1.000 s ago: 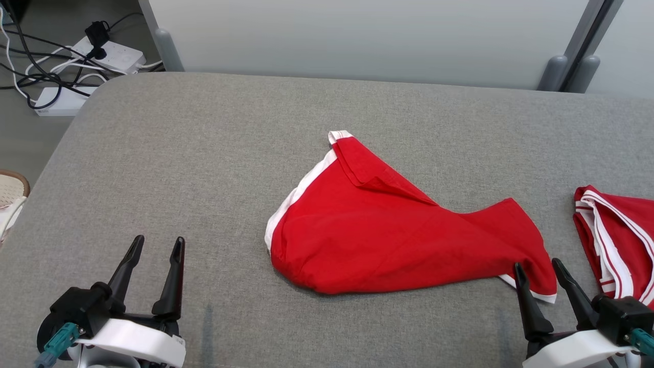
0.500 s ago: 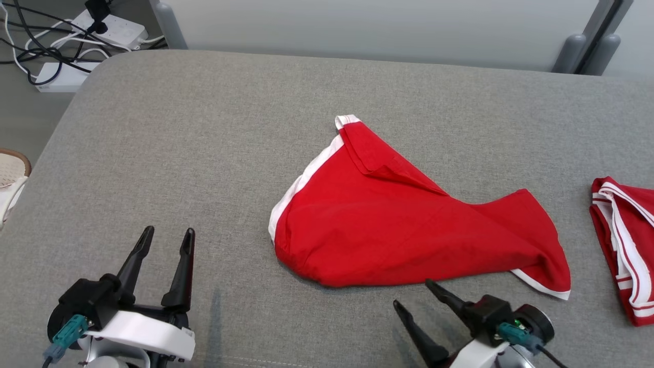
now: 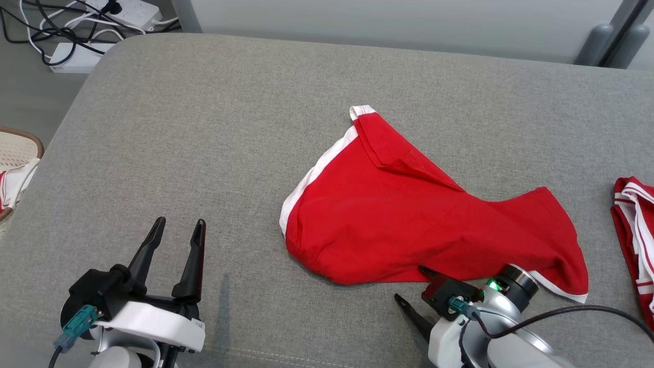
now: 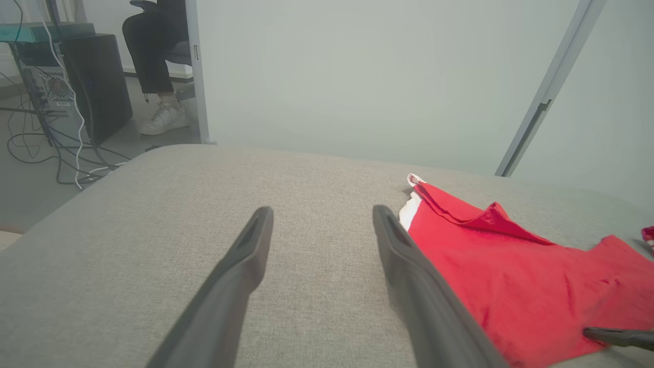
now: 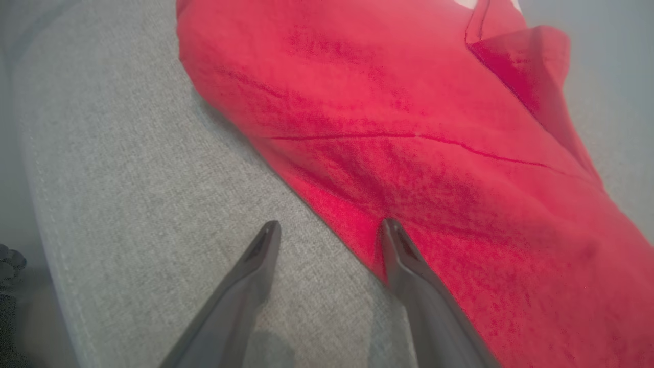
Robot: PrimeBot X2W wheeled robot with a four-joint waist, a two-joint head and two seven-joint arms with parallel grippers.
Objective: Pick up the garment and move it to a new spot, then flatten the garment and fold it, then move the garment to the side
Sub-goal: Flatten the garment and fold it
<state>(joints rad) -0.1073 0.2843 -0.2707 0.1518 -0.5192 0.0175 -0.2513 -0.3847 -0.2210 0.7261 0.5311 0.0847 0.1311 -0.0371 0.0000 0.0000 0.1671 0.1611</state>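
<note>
The red garment [image 3: 409, 225] lies crumpled centre-right, not yet lifted or folded. The right gripper [image 3: 409, 282], spread wide, sits at its lower edge; the left gripper [image 3: 181, 221], also wide, lower left

Jaws wide apart on left hand [image 3: 181, 221] and right hand [image 3: 409, 282]

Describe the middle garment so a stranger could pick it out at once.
Start at the wide grey fabric-covered table. Near its middle lies a crumpled red cloth garment, the open right gripper at its near hem. Unlike the red garment with thin white stripes at the table's right edge, it is plain red, white only along its edges.
</note>
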